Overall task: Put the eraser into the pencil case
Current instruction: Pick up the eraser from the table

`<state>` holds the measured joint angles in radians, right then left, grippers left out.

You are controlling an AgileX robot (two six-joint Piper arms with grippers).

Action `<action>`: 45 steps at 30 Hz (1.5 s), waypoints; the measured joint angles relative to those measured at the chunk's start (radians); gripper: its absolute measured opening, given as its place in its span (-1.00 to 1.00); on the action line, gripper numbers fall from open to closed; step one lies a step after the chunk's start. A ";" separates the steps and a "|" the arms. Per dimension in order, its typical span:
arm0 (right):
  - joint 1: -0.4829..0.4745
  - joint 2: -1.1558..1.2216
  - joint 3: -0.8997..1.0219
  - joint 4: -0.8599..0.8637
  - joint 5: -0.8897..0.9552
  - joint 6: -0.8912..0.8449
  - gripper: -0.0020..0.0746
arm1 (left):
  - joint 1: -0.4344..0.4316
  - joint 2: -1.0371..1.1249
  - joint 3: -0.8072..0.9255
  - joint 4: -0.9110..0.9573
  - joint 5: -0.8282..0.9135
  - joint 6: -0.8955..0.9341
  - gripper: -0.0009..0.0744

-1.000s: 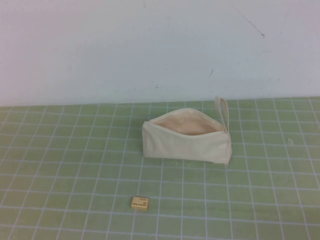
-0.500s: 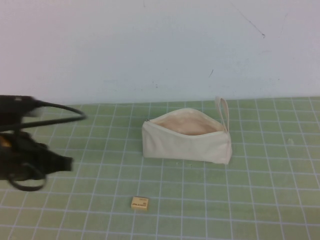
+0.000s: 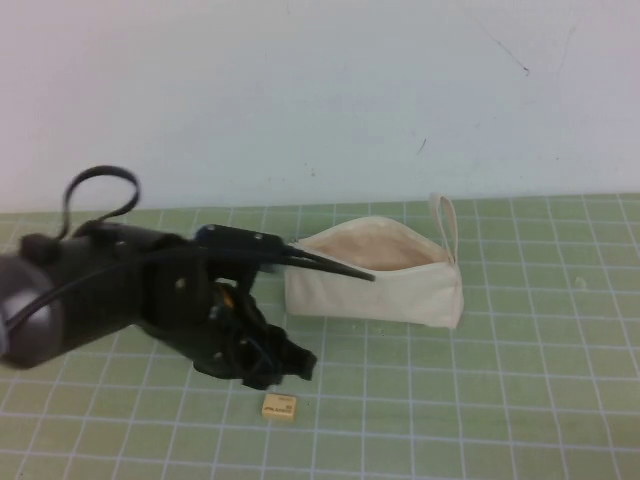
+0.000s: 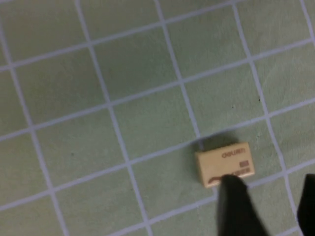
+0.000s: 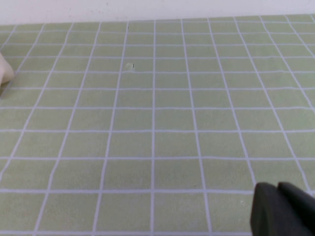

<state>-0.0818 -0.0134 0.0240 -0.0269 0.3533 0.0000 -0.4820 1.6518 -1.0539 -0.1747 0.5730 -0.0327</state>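
The eraser [image 3: 279, 406] lies flat on the green gridded table [image 3: 520, 400], low and just left of centre in the high view. Its top carries dark print; in the left wrist view the eraser [image 4: 225, 164] shows the word "deli" and a dark stripe along 1 long edge.

The pencil case [image 3: 375, 272] stands at mid-frame, right of centre, unzipped, its beige lining showing and nothing visible inside; its loop strap [image 3: 444, 217] rises at the right end.

The left gripper [image 3: 283, 364] hovers just above the eraser, its fingers [image 4: 238, 206] spread, 1 dark tip overlapping the eraser's edge.

The right gripper [image 5: 283, 210] appears only in its wrist view, fingers pressed together above bare table.
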 joint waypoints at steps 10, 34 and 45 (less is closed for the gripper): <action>0.000 0.000 0.000 0.000 0.000 0.000 -0.95 | -0.025 0.197 -0.175 0.006 0.198 -0.047 0.26; 0.000 0.000 0.000 0.000 0.000 0.000 -0.95 | -0.025 0.315 -0.210 0.082 0.213 -0.098 -0.22; 0.000 0.000 0.000 0.000 0.000 0.000 -0.95 | -0.025 0.317 -0.385 0.037 0.507 0.017 -0.22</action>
<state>-0.0818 -0.0134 0.0240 -0.0269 0.3533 0.0000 -0.5069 1.9693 -1.4386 -0.1377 1.0798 -0.0158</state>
